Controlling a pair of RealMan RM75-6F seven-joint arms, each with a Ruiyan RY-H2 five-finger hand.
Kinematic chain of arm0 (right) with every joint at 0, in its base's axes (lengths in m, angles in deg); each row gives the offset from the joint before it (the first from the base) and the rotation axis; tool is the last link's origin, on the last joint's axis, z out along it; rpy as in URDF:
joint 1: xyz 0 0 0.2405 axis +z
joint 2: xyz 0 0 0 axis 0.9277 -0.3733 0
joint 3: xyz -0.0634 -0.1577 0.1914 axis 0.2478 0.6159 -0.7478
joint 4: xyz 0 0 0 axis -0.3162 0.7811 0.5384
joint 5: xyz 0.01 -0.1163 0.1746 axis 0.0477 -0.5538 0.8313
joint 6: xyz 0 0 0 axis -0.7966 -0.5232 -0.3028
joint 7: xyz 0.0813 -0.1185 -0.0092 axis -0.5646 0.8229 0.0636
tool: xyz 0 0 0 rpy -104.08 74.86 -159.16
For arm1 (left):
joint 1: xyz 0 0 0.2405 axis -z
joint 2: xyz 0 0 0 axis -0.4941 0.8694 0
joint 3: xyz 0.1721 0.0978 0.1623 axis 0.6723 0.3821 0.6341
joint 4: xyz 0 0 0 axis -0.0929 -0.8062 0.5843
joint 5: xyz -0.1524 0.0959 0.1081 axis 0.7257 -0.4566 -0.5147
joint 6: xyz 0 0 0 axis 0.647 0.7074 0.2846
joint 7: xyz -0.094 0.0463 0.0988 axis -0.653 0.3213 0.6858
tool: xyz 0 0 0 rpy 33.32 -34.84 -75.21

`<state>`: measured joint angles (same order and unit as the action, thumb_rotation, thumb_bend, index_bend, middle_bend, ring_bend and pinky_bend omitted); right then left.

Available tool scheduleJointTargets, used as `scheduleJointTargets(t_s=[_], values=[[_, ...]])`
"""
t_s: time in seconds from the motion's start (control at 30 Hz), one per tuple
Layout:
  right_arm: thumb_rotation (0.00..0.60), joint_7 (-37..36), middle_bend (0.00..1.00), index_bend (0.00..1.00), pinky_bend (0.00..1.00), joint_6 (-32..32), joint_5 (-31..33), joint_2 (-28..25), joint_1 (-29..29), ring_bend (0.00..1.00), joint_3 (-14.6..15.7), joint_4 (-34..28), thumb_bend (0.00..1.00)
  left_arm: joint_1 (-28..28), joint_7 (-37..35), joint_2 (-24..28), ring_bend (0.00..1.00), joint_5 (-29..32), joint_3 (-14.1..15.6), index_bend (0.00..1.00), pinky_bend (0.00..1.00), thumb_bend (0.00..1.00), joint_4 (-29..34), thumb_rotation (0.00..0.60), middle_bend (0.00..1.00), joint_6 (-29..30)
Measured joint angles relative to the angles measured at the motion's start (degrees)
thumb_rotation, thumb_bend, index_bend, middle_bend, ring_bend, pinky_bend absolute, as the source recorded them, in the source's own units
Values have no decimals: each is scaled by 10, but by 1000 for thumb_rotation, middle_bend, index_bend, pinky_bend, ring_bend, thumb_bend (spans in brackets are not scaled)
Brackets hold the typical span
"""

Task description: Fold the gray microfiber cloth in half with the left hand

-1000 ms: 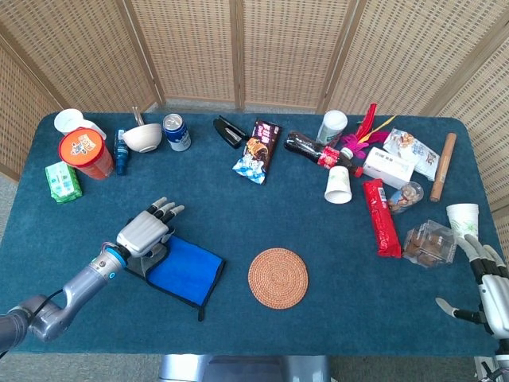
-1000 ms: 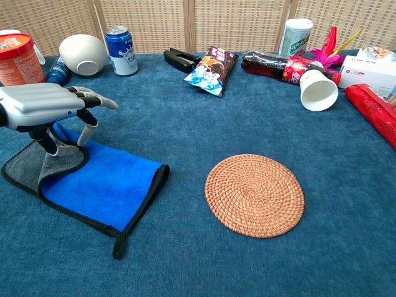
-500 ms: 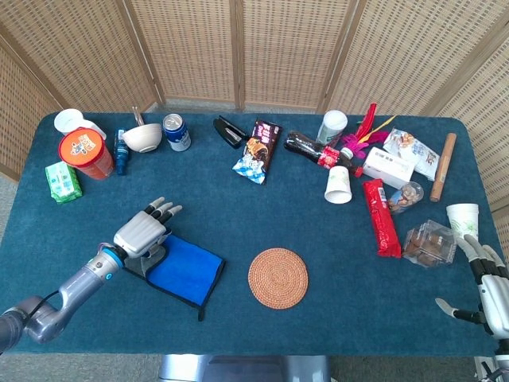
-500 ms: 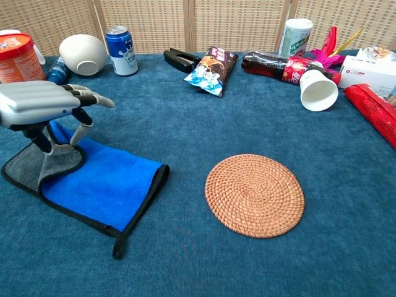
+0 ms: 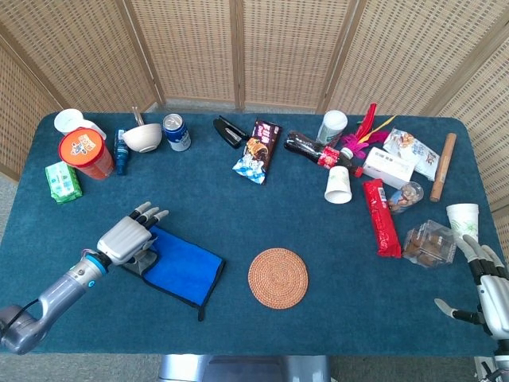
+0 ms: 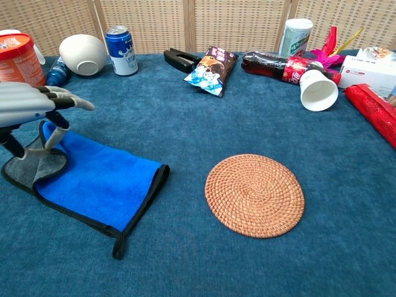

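Cloth [image 6: 102, 185] laid on table [image 5: 262, 215] at front left, blue face up, gray flap turned over at left edge; left robot hand [image 6: 28, 105] pinching flap between thumb and finger; fold judged near complete; flattening or release called for next.

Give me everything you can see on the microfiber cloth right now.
The cloth lies flat on the blue table, left of the round woven mat. Its upper face is bright blue with a dark bound edge and a small loop at the near corner. At its left end a gray flap is turned over, showing the gray side. The left hand is at that end, its thumb and finger pinching the flap. It looks soft and plush.
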<state>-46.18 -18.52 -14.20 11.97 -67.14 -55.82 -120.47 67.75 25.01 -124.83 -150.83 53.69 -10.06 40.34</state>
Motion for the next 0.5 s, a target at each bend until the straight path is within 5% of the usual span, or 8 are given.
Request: scheduleJointTargets(t_s=[0.5], values=[[600,4,0,0,0,2,0,2,1,0,1,0,0,-24,-3,35,0,-19,16,602,0,429,-7,600,0,23]])
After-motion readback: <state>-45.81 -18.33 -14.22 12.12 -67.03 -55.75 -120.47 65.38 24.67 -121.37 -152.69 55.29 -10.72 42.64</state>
